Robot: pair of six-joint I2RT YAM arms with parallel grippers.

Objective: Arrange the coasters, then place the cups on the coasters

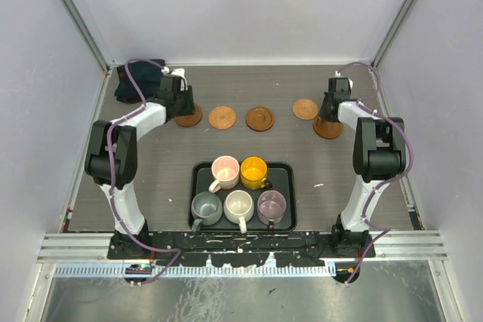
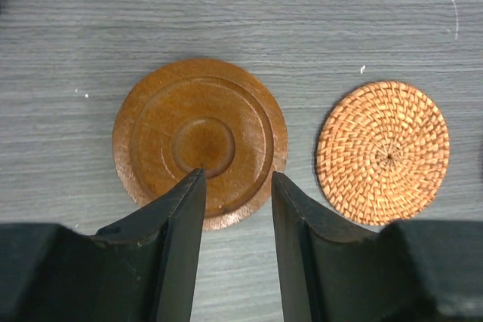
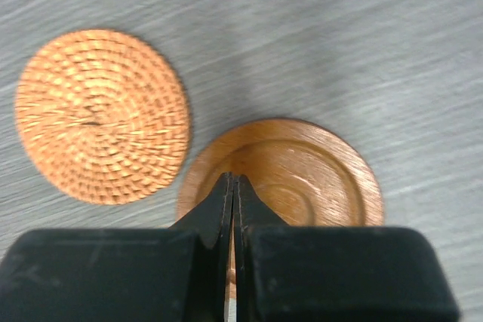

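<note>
Five coasters lie in a rough row across the far table. My left gripper (image 1: 181, 103) hovers over the leftmost one, a dark rimmed wooden coaster (image 2: 200, 137). Its jaws (image 2: 238, 173) stand open, a gap of bare table between them, tips above the coaster's near rim. Right of it lie a woven coaster (image 2: 383, 152) and another wooden coaster (image 1: 259, 118). My right gripper (image 1: 330, 115) is shut, its tips (image 3: 232, 177) on a wooden coaster (image 3: 302, 171), next to a woven coaster (image 3: 100, 115). The cups stand in a tray: pink (image 1: 225, 170), yellow (image 1: 253, 171), grey-green (image 1: 205, 209), cream (image 1: 239, 206), mauve (image 1: 271, 205).
The black rectangular tray (image 1: 289, 186) holding the cups sits at the near middle between both arm bases. A dark blue cloth (image 1: 136, 81) lies in the far left corner behind the left arm. Enclosure walls bound the table on three sides.
</note>
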